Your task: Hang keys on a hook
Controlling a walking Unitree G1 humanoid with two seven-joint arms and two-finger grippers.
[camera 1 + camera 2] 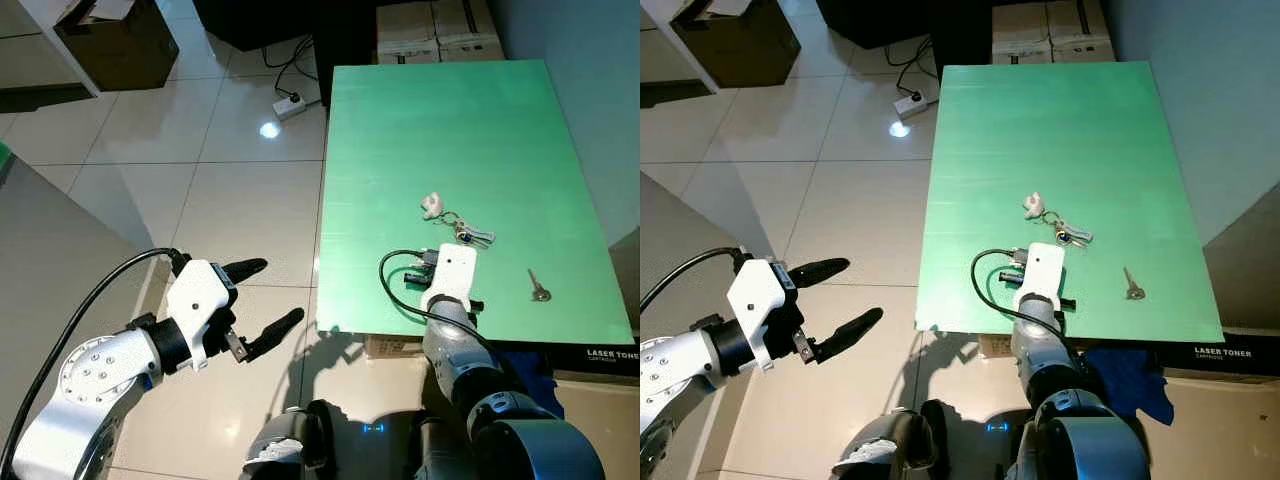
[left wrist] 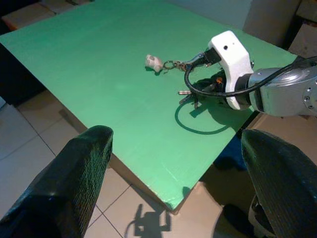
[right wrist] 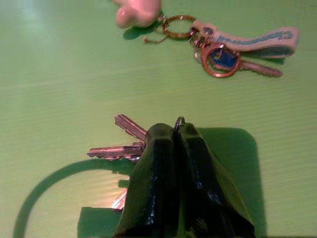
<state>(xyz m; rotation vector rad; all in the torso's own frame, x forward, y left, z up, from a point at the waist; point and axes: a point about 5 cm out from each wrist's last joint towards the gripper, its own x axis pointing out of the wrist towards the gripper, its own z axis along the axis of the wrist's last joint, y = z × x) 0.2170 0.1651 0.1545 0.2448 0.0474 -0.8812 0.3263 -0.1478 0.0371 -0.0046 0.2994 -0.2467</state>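
Gripping: a bunch of keys [image 3: 124,144] is clamped at its ring by the right pincer [image 3: 177,134], fingers pressed together, low on the green worktop [image 1: 450,130].
Left pincer [image 1: 262,297]: held over the tiled floor [image 1: 240,200] beside the worktop, fingers spread wide, nothing held.
Keyring with strap [image 1: 462,230]: lying just beyond the right pincer.
Single key [image 1: 538,288]: lying apart, near the worktop's right edge.

right claw [image 3: 178,136] pinched on key ring of keys [image 3: 124,146] | keychain bunch [image 3: 223,47] beyond | green table [image 3: 59,74]
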